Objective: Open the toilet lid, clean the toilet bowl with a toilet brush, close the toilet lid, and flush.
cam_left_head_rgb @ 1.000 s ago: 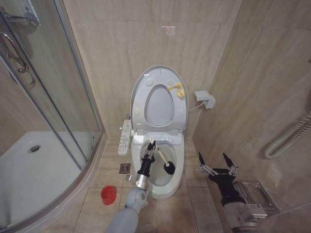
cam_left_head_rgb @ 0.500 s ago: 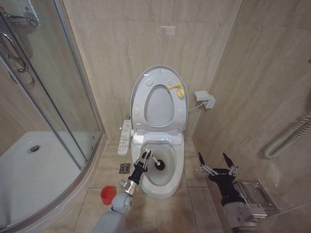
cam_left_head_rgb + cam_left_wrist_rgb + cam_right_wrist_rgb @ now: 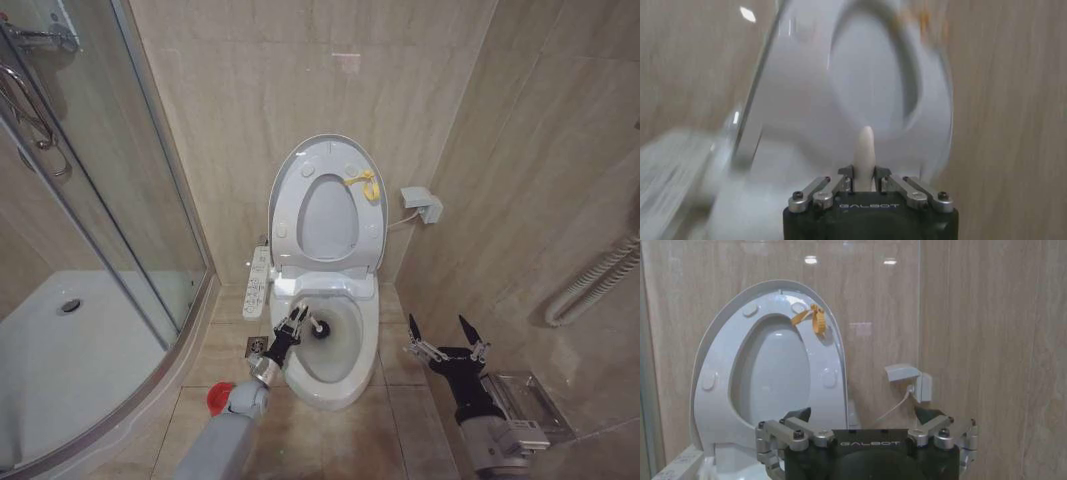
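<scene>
Beyond the idle, spread right gripper (image 3: 441, 331), the left gripper (image 3: 297, 321) is gripping the thin white toilet brush (image 3: 316, 327), scrubbing the stained white ceramic toilet bowl (image 3: 355, 372) below the raised glossy white toilet lid (image 3: 283, 190); closing and flushing remain.

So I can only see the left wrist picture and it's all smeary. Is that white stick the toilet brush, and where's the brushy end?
Observer: Yes. The left gripper is shut on the toilet brush, and its dark head sits inside the toilet bowl, near the back rim.
Operator: Is the lid up?
Observer: The toilet lid stands upright against the wall, with the seat raised against it.
Operator: Where's the other arm?
Observer: The right gripper hangs open over the floor to the right of the bowl, holding nothing.
</scene>
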Robot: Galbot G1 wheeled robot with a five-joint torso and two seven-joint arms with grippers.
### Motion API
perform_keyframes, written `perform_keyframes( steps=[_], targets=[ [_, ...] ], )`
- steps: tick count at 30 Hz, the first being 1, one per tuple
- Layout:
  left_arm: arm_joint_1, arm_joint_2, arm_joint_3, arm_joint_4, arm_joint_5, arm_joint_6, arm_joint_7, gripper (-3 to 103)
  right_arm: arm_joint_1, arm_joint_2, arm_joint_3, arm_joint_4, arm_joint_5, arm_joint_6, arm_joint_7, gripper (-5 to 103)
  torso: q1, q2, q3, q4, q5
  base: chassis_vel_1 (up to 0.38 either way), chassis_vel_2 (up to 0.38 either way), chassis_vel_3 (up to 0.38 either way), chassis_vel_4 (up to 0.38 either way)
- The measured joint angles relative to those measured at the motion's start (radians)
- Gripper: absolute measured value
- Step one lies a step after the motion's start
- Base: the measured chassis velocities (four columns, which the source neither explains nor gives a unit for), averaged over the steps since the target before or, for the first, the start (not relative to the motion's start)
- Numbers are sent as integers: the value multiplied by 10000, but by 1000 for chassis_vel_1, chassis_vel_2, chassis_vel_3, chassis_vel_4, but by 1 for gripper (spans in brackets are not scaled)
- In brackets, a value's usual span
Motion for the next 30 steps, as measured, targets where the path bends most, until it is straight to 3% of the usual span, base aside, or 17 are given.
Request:
perform_keyframes(
  steps=[3,7,16,18,28,30],
  targets=[
    [199,35,90,-1095,-526,72,-17,20,0,0,0,0,0,0,0,100,0,0,0,-1,-2,0,0,0,0],
    [423,97,103,-1580,-586,210,-88,20,0,0,0,0,0,0,0,100,-1,1,-1,2,1,0,0,0,0],
    [816,-72,-24,-724,-104,-60,183,20,0,0,0,0,0,0,0,100,-1,0,0,4,0,0,0,0,0],
    [765,-219,-115,-552,479,-288,174,20,0,0,0,0,0,0,0,100,-1,0,0,0,-2,0,0,0,0],
    [630,-226,-45,-738,183,-290,258,20,0,0,0,0,0,0,0,100,-1,1,0,3,0,0,0,0,0],
    [606,-418,-218,-242,816,-579,407,20,0,0,0,0,0,0,0,100,-1,0,0,3,0,0,0,0,0]
  ],
)
